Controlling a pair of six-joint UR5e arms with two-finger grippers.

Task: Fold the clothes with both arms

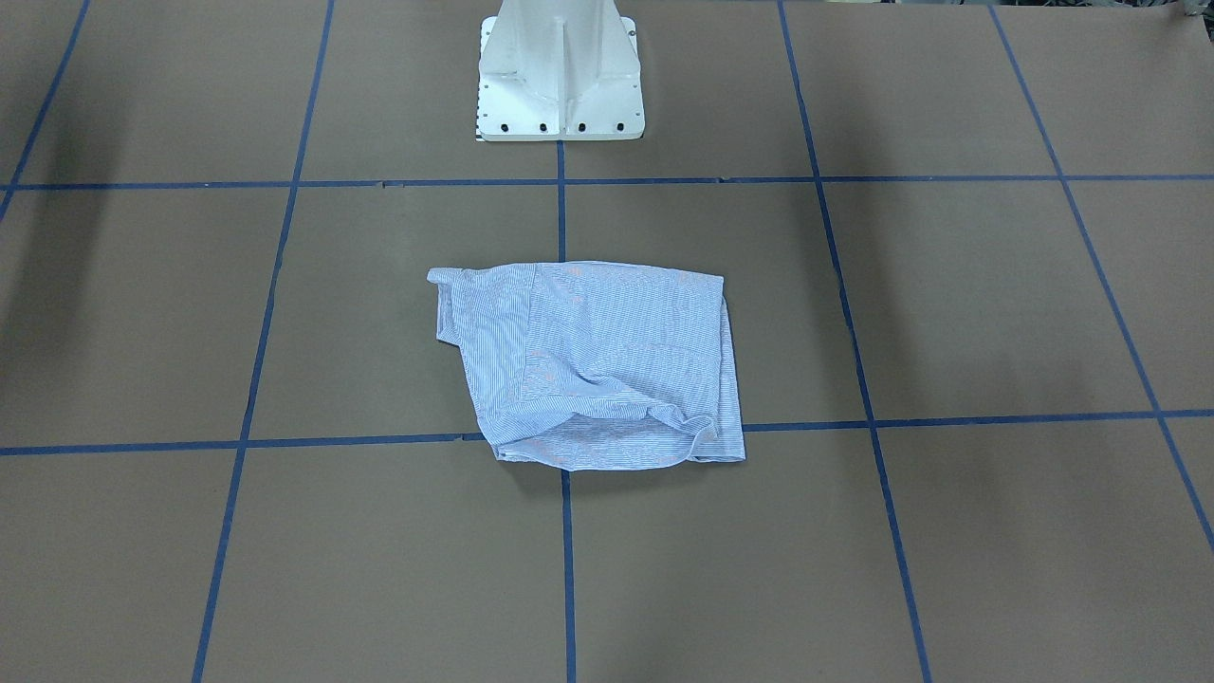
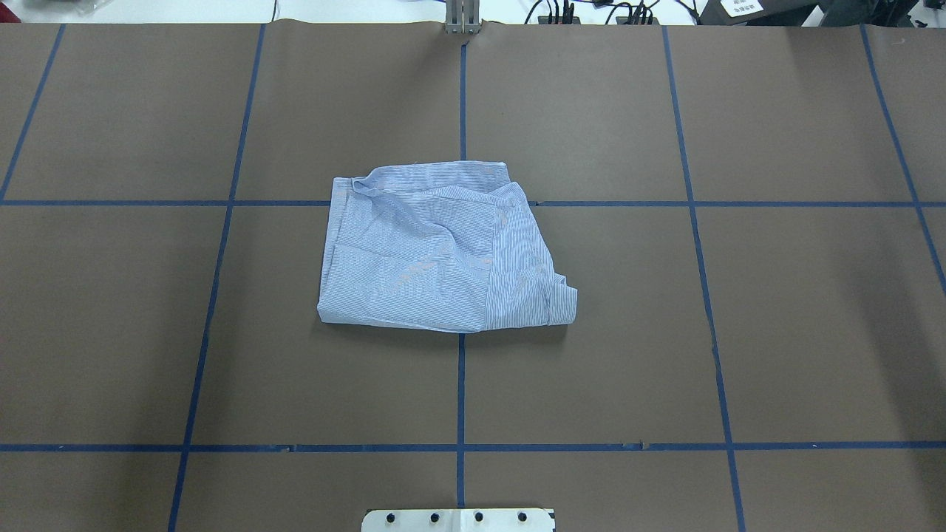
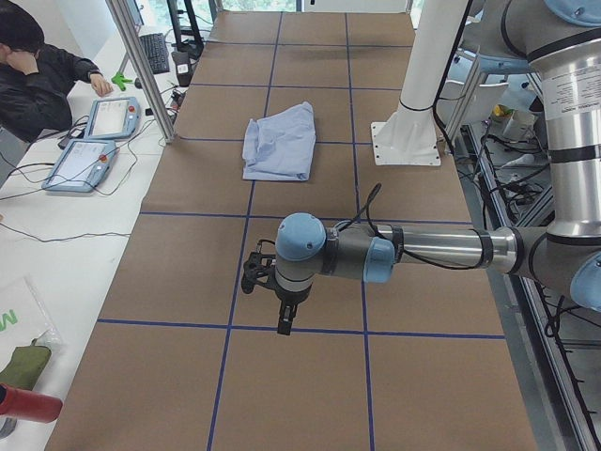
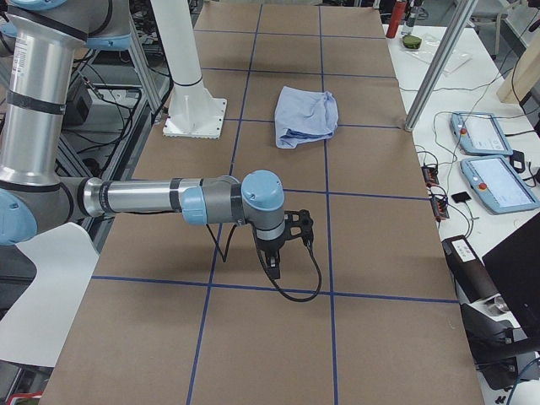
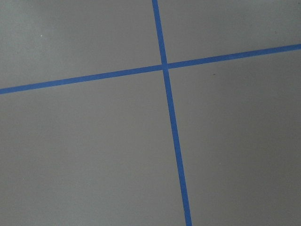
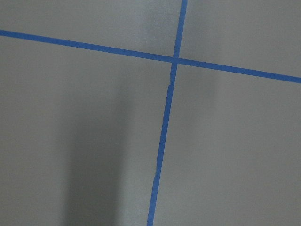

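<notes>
The light blue, finely white-striped shirt (image 2: 436, 251) is lying pretty much dead centre on the big table covered in brown paper (image 2: 739, 332) with a grid of blue tape lines (image 2: 695, 203). It's folded into a rough, rumpled rectangle. It sits across the middle tape line, straight out from the white pedestal base (image 1: 560, 66), with nothing touching it.

Both silver-grey tubular arms with light blue joint caps are well away from it, one at each end of the table. The left arm (image 3: 423, 249) has its forearm stretched out level above the paper, and so does the right arm (image 4: 143, 198).

Each one ends in a black two-finger gripper pointing straight down, up off the table. The left gripper (image 3: 285, 318) hangs near a tape line and the right gripper (image 4: 274, 263) does the same at its end. Honestly can't tell whether the fingers on either one are apart or together, since they only show up small in the side views. Neither is holding anything as far as I can see.

The wrist cams just show bare brown paper and a crossing of blue tape (image 5: 164, 66).
</notes>
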